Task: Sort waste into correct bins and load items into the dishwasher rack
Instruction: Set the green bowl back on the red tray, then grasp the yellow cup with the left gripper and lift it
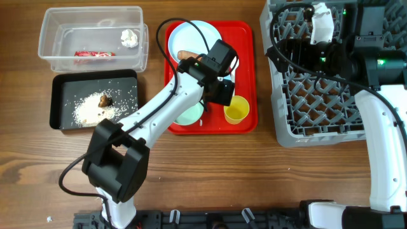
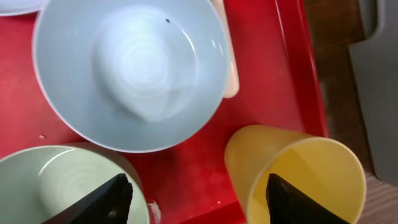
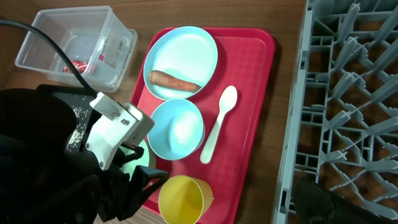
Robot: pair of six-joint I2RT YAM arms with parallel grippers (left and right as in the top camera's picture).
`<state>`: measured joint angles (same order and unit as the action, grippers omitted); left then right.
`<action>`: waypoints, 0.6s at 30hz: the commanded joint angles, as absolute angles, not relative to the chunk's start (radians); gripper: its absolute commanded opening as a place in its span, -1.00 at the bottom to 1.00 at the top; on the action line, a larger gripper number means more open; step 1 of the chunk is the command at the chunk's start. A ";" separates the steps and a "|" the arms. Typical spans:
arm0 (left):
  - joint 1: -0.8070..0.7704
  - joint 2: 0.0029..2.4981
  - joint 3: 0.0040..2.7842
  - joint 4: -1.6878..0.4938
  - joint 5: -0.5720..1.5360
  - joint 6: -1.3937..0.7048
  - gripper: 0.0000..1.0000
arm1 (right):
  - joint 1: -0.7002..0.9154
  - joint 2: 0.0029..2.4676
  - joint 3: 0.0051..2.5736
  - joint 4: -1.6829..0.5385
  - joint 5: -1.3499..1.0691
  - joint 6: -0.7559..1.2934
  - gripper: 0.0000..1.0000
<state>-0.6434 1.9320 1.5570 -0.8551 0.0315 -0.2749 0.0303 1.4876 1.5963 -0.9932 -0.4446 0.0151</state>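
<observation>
My left gripper (image 1: 218,102) hovers open over the red tray, nothing held. One finger (image 2: 112,199) sits above the pale green bowl (image 2: 50,186), the other (image 2: 292,199) over the mouth of the yellow cup (image 2: 311,168). Just beyond lie the light blue bowl (image 2: 130,68) and the white spoon (image 3: 217,124). The blue plate (image 3: 180,50) carries the carrot piece (image 3: 174,79). The clear tub (image 1: 92,38) holds the wrapper (image 1: 93,55) and tissue (image 1: 130,38); the black tray (image 1: 95,100) holds crumbs and a brown lump (image 1: 105,100). My right gripper (image 1: 296,52) stands open above the grey rack (image 1: 318,95).
The red tray (image 1: 245,76) lies between the two bins and the rack, with a strip of bare wood on each side. My left arm crosses the tray's lower left corner. The rack's near edge (image 3: 292,143) runs close beside the tray.
</observation>
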 commanded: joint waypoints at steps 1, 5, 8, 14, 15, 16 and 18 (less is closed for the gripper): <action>-0.649 1.932 1.564 -0.837 0.138 -0.229 0.40 | 0.035 1.499 1.621 -0.987 -0.438 0.028 0.99; -0.659 1.956 1.564 -0.834 0.146 -0.209 0.35 | 0.035 1.499 1.621 -0.984 -0.438 0.029 0.99; -0.668 1.978 1.564 -0.848 0.149 -0.209 0.33 | 0.035 1.499 1.621 -0.985 -0.438 0.027 0.99; -0.701 2.003 1.563 -0.852 0.144 -0.186 0.09 | 0.035 1.499 1.621 -0.985 -0.438 0.027 0.99; -0.701 2.003 1.563 -0.852 0.144 -0.187 -0.02 | 0.035 1.499 1.621 -0.985 -0.438 0.027 0.99; -0.701 2.005 1.563 -0.852 0.144 -0.187 -0.14 | 0.035 1.499 1.621 -0.985 -0.438 0.027 0.99; -0.700 2.011 1.563 -0.852 0.144 -0.187 -0.28 | 0.035 1.499 1.621 -0.985 -0.438 0.027 0.99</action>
<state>-0.6971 1.9938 1.5570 -0.8516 0.1307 -0.2005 0.0303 1.4876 1.5963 -0.9890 -0.4446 0.0151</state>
